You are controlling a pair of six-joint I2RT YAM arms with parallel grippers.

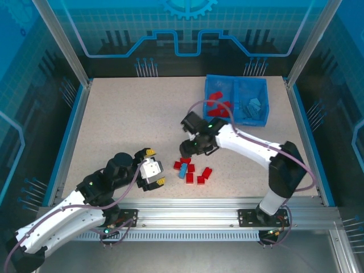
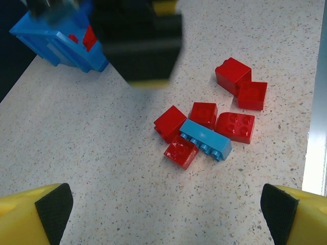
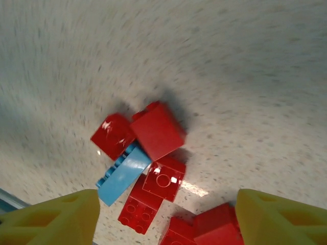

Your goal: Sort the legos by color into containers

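At the lower left of the overhead view, the left jaws stand wide apart and empty, well above the surface (image 1: 114,114) and turned toward the pile. Their black pads (image 2: 53,206) sit at the bottom corners of the left wrist view, probably held clear while the other arm works. At centre frame lie the loose legos (image 1: 190,169), several red ones touching one blue brick (image 2: 205,139). The right jaws hang directly over that cluster, spread wide with nothing between them, seemingly lined up for a pick. At the upper right, the bin (image 1: 236,78) has red bricks (image 1: 216,102) in its left compartment and pale ones (image 1: 253,105) in its right.
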